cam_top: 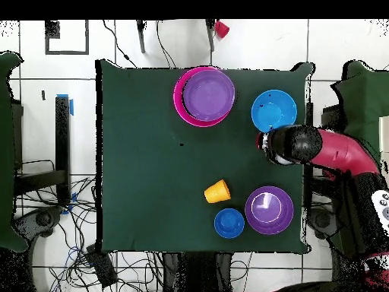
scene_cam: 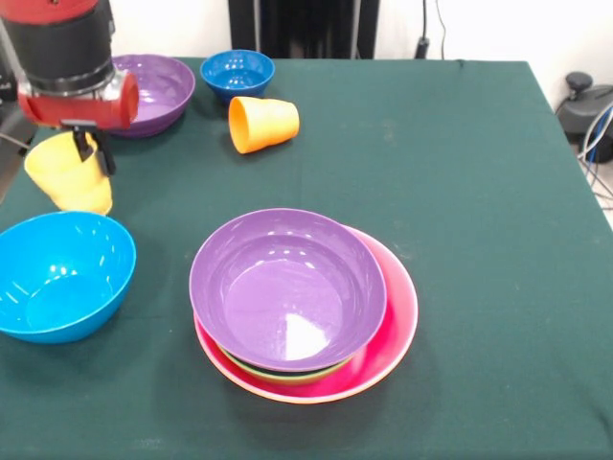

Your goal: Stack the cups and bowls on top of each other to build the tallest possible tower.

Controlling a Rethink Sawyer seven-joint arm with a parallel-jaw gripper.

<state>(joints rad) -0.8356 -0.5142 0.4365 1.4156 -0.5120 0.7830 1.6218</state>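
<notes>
My gripper point(scene_cam: 92, 153) is at the table's left edge in the front view, shut on the rim of the yellow cup point(scene_cam: 69, 177), which hangs tilted just above the cloth. The orange cup point(scene_cam: 262, 123) lies on its side near the small dark-blue bowl point(scene_cam: 237, 73). A purple bowl point(scene_cam: 153, 91) sits behind the gripper. The light-blue bowl point(scene_cam: 62, 276) stands just in front of the yellow cup. The tower point(scene_cam: 305, 302) is a purple bowl nested over a green rim in the large pink bowl point(scene_cam: 397, 316). In the overhead view my arm point(cam_top: 304, 144) hides the yellow cup.
The table has a dark green cloth point(scene_cam: 479, 192); its left edge is close beside the gripper. In the overhead view the tower point(cam_top: 203, 95), the light-blue bowl point(cam_top: 273, 110), the orange cup point(cam_top: 217, 192), the dark-blue bowl point(cam_top: 229, 223) and the purple bowl point(cam_top: 269, 209) show.
</notes>
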